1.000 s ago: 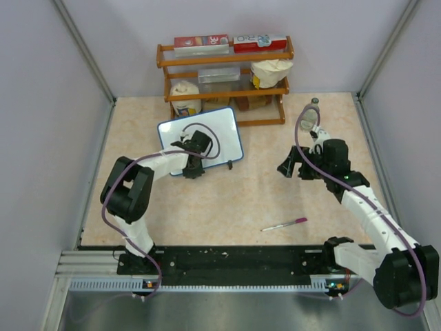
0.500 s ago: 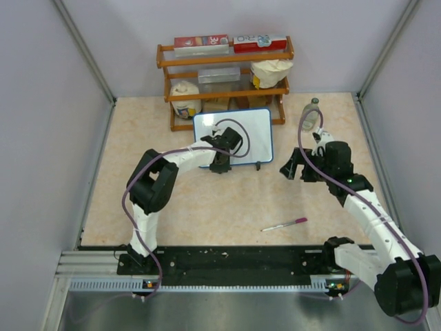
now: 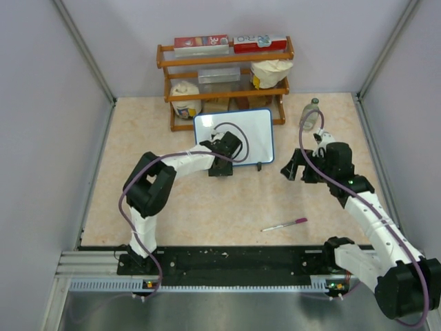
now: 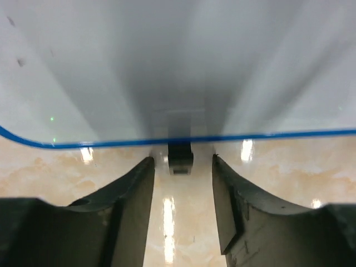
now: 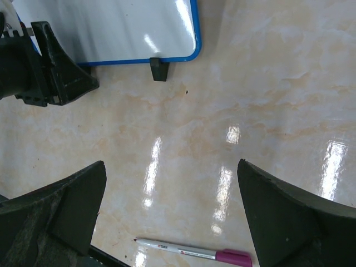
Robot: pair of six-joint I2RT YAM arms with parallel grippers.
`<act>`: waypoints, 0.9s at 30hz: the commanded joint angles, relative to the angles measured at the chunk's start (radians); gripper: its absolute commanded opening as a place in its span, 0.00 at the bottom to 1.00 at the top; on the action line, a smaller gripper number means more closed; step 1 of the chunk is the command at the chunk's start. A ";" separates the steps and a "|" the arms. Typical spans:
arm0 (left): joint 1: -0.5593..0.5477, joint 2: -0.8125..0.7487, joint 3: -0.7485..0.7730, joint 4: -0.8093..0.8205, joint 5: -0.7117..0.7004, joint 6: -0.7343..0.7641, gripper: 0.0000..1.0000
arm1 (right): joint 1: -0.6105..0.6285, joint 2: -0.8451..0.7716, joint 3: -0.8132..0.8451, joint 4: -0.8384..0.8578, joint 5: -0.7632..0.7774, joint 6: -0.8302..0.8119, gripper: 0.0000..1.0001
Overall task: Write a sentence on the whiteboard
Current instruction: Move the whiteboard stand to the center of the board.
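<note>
The whiteboard (image 3: 238, 132), white with a blue frame, stands in the middle of the table in front of the rack. It also shows in the left wrist view (image 4: 178, 67) and the right wrist view (image 5: 117, 28). No lettering shows on it. My left gripper (image 3: 221, 168) is at its lower left edge. It is open (image 4: 181, 162), with the board's black foot (image 4: 179, 157) in the gap at the fingertips, untouched. My right gripper (image 3: 292, 168) is open and empty (image 5: 171, 164), to the right of the board. A white marker with a magenta cap (image 3: 284, 224) lies on the table in front (image 5: 194, 253).
A wooden rack (image 3: 224, 86) with boxes, a clear tub and bags stands against the back wall, just behind the board. A small bottle (image 3: 311, 114) stands at the back right. Grey walls close in both sides.
The whiteboard and my left gripper moved right, from the left-centre to the middle; in the last half second they barely shifted. My right gripper has hardly moved.
</note>
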 commanded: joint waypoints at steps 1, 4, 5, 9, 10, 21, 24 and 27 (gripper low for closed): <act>-0.026 -0.090 -0.097 0.019 0.076 -0.034 0.57 | 0.010 -0.032 0.020 0.001 0.012 0.004 0.99; -0.027 -0.158 -0.159 0.042 0.091 -0.028 0.71 | 0.010 -0.038 0.022 -0.004 0.017 0.009 0.99; -0.027 -0.176 -0.189 0.054 0.095 -0.025 0.74 | 0.009 -0.040 0.022 -0.005 0.018 0.010 0.99; -0.035 -0.277 -0.272 0.099 0.124 0.035 0.80 | 0.010 -0.043 0.019 -0.015 0.027 0.023 0.99; -0.036 -0.325 -0.289 0.106 0.131 0.047 0.81 | 0.010 -0.042 0.016 -0.019 0.029 0.027 0.99; -0.059 -0.692 -0.544 0.393 0.378 0.308 0.94 | 0.007 -0.078 -0.018 -0.025 0.057 0.098 0.99; -0.079 -0.695 -0.516 0.378 0.440 0.382 0.94 | 0.009 -0.088 -0.024 -0.031 0.069 0.119 0.99; -0.162 -0.657 -0.420 0.331 0.479 0.457 0.94 | -0.011 -0.097 -0.038 -0.038 0.083 0.152 0.99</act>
